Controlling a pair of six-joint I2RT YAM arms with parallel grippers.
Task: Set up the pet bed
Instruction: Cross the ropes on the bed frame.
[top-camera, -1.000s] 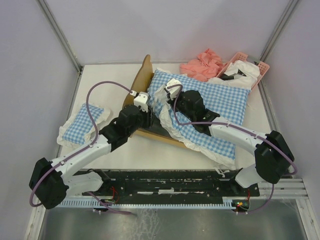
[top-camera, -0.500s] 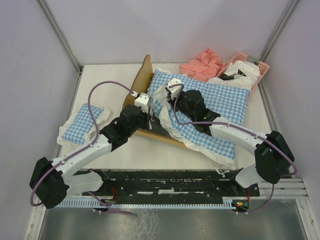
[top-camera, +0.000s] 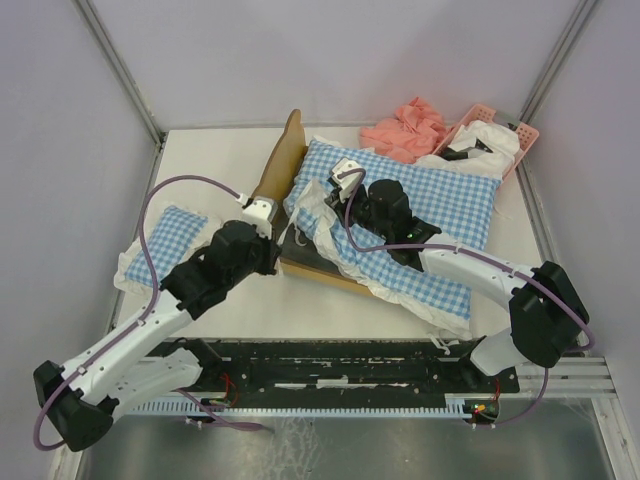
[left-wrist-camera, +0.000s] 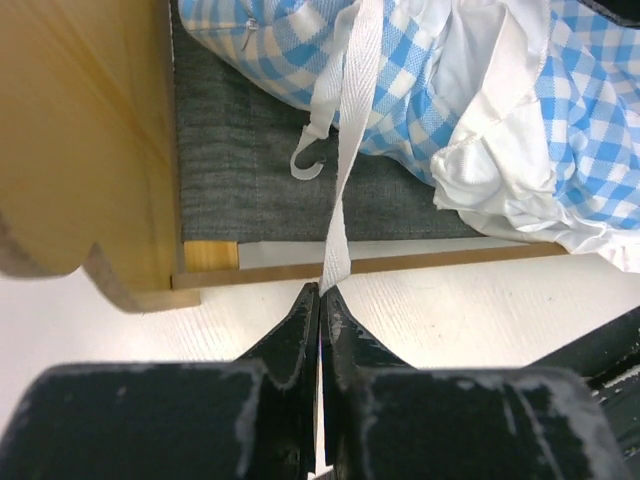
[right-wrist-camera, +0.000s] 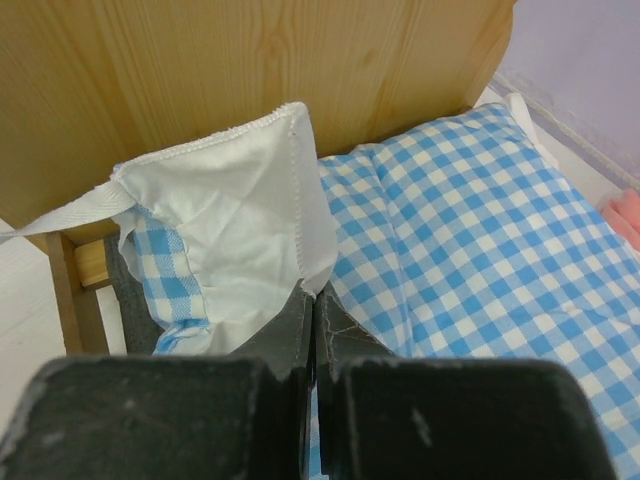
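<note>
White webbing tape (left-wrist-camera: 345, 180) stretched taut from the clamped left gripper (left-wrist-camera: 320, 300). Just beyond lay the pet bed (left-wrist-camera: 225, 150), its grey base under the checked cushion (left-wrist-camera: 590, 120). The right gripper (right-wrist-camera: 310, 305) pinched that cushion's white frill (right-wrist-camera: 235, 240), with the headboard (right-wrist-camera: 250, 60) directly ahead.

Soft, bright light is casting only faint shadows, while the near jaws are blurring in both wrist views.

White worktop (top-camera: 205, 165) carried pet bed (top-camera: 283, 160) at centre, small checked pillow (top-camera: 175, 235) left, pink cloth (top-camera: 405, 128) and pink basket (top-camera: 528, 134) far right.
</note>
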